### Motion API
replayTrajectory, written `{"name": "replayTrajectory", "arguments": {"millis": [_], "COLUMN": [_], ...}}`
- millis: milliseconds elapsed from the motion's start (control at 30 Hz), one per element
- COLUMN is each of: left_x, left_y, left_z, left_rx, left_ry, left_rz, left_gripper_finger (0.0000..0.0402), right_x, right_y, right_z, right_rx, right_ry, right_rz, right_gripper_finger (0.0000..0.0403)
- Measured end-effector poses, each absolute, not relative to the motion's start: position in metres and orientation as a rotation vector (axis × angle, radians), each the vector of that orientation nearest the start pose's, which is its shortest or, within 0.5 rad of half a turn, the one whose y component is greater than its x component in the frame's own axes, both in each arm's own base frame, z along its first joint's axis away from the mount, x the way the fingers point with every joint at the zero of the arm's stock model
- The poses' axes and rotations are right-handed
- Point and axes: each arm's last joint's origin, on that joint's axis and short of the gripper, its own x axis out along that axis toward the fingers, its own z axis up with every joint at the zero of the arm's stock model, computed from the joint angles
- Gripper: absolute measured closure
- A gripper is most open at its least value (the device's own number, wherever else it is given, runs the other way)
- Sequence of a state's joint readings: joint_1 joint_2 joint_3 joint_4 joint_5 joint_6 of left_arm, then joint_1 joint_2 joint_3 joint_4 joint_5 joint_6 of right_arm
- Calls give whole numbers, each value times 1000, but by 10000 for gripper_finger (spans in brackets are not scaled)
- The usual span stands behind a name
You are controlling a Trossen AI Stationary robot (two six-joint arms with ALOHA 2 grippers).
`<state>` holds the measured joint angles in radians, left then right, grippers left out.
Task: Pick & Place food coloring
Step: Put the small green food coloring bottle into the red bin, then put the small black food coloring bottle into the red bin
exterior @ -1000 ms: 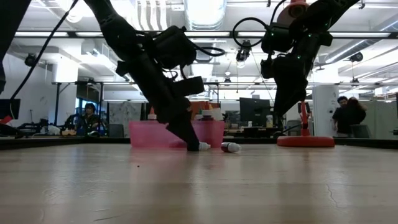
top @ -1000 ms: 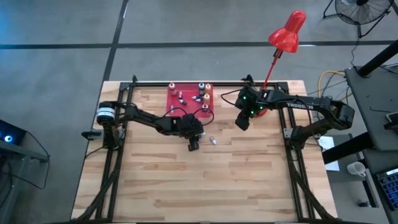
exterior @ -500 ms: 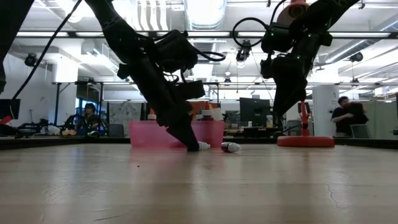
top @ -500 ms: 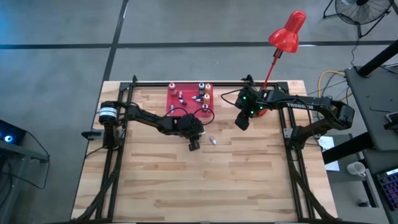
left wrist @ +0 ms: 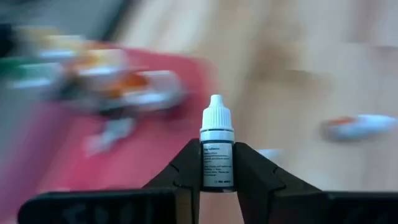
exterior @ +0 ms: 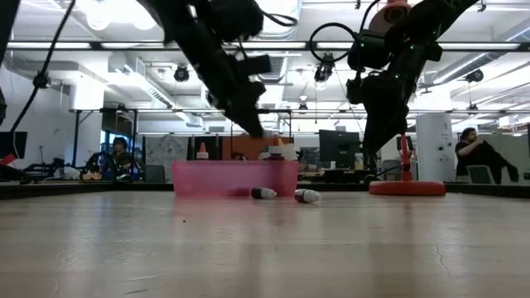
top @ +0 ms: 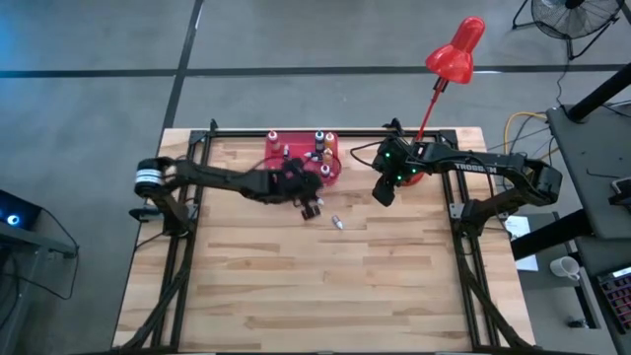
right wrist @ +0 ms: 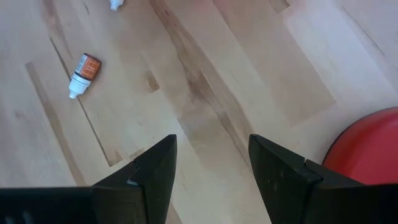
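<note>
My left gripper [left wrist: 217, 155] is shut on one food coloring bottle [left wrist: 217, 146], white-capped with a pale label. It hangs above the table [exterior: 251, 124], by the near edge of the pink-red tray [top: 296, 158]. Several bottles stand or lie in that tray [top: 318, 140]. Two more bottles lie on their sides on the wood in front of the tray [exterior: 263, 193], [exterior: 306, 195]; the orange-labelled one also shows in the right wrist view [right wrist: 83, 73]. My right gripper [top: 385, 192] is open and hovers above bare wood to the right of them. My left gripper pinches the bottle's labelled body [left wrist: 217, 167] between its two fingers [left wrist: 184, 169]. The bottle lies along the fingers, and its white cap [left wrist: 216, 115] sticks out past their tips. The fingers slant down from above, and the bottle is lifted clear of the table.
A red desk lamp stands with its round base [top: 416, 176] at the table's far right, close behind my right gripper, and shows in the right wrist view too [right wrist: 367, 146]. Bare wood [top: 325, 286] lies across the near half of the table. People sit in the room beyond.
My left gripper has risen from the tabletop and moved toward the far edge, up to the tray's near side. It carries one bottle, now lifted clear. The two lying bottles have stayed where they were.
</note>
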<state>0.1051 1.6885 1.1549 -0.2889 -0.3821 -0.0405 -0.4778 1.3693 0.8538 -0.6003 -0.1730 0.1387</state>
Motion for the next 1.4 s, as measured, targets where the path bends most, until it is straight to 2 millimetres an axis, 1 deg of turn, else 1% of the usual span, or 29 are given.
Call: {"name": "replayTrajectory", "arguments": {"millis": [67,133,167,267,333,400,500,600,700,800,833,900,967,1033,1167,1233,1400], "left_x": [344,331,326,318,314,315,318,321,322,323,325,328,331,334,340,345,359], "left_y": [59,75,85,109,118,119,110,100,97,94,91,83,72,64,60,60,62], "left_z": [237,244,246,247,248,251,259,269,269,269,269,269,263,254,242,236,214], "left_rx": [108,84,44,-98,-130,-145,-152,-134,-87,-92,-90,-44,44,128,225,232,258], "left_ry": [803,812,808,751,736,713,705,688,706,717,721,752,783,808,835,831,841], "left_rz": [609,730,780,897,942,952,887,800,780,735,677,487,270,147,81,78,35], "left_gripper_finger": [350,350,349,344,331,314,293,284,283,283,283,282,282,282,282,282,282], "right_x": [226,226,227,227,227,227,227,227,227,227,227,227,227,227,227,227,227], "right_y": [-112,-112,-112,-112,-112,-112,-112,-112,-112,-112,-112,-112,-112,-112,-112,-112,-112], "right_z": [207,207,207,207,207,207,207,207,207,207,207,207,207,207,207,207,207], "right_rx": [482,478,475,468,466,459,462,468,468,465,464,461,458,455,455,455,455], "right_ry": [1044,1043,1041,1041,1039,1041,1042,1040,1040,1041,1040,1041,1041,1042,1042,1042,1042], "right_rz": [-347,-345,-343,-340,-340,-353,-358,-362,-361,-359,-359,-357,-356,-353,-352,-352,-352], "right_gripper_finger": [209,209,209,209,209,209,209,209,209,209,209,209,209,209,209,209,209]}}
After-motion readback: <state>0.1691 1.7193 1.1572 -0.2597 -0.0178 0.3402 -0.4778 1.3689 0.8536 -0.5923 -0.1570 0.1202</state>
